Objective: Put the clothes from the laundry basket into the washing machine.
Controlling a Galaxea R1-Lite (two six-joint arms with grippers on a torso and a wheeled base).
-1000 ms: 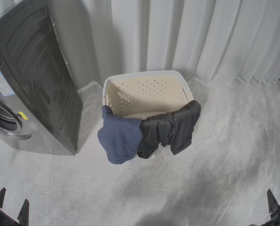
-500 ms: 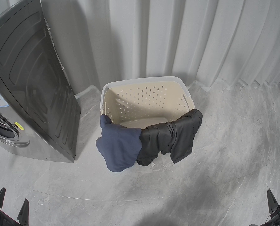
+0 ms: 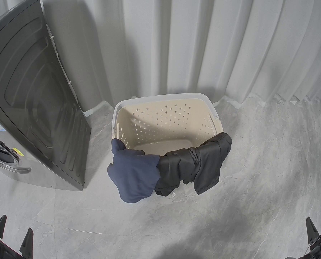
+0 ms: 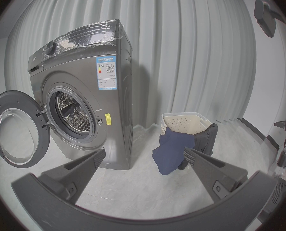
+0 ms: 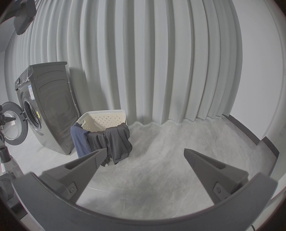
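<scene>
Head camera has shifted since the earlier frames: the whole scene sits lower and further left, so it is the view that moved, not the things. Both garments hang on the rim as before, and both grippers keep their bottom-corner spots.

White pleated curtain [image 3: 203, 36] closes the far side, its hem meeting the grey marbled floor [image 3: 239, 205]. Open floor runs from the basket toward the robot and out to the right.

Washing machine [image 3: 31, 101], dark grey, stands on the left, its side panel near the basket with a strip of floor between. In the left wrist view its round door [image 4: 18, 129] is swung fully open to the side and the drum mouth [image 4: 72, 114] is unblocked.

Laundry basket [image 3: 160, 98], cream with a pale rim, stands just before the curtain. Its bottom looks bare.

Black garment [image 3: 192, 162] is draped over the near rim and right corner, hanging down outside. Navy garment [image 3: 133, 175] is draped over the near left corner, touching the black one, its low edge close to the floor.

Left gripper [image 3: 16, 223] hangs low at the near left, well apart from the basket, jaws spread with nothing between them [image 4: 143, 150]. Right gripper [image 3: 318, 213] hangs low at the near right, jaws likewise spread and bare [image 5: 144, 150].
</scene>
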